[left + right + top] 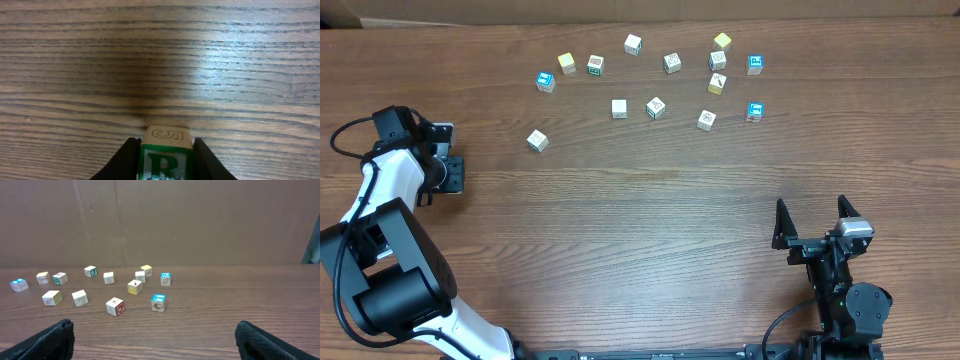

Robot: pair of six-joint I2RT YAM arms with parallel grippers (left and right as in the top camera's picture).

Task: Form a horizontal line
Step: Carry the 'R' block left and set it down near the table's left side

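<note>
My left gripper (165, 159) is shut on a small wooden cube (166, 150) with a green "R" face and sits close to the bare table. In the overhead view it (448, 173) is at the far left, apart from the other cubes, and the cube is hidden there. Pale cubes lie loose at the back: one (537, 140) alone at the left, others (619, 108) (655, 107) (706, 120) roughly side by side. No row of four shows. My right gripper (812, 226) is open and empty near the front right; it also shows in the right wrist view (155, 340).
Blue-faced cubes (545, 81) (755, 64) (754, 111), yellow cubes (566, 63) (722, 41) (716, 84) and several other letter cubes (633, 44) lie scattered along the back. A brown wall (160, 220) stands behind the table.
</note>
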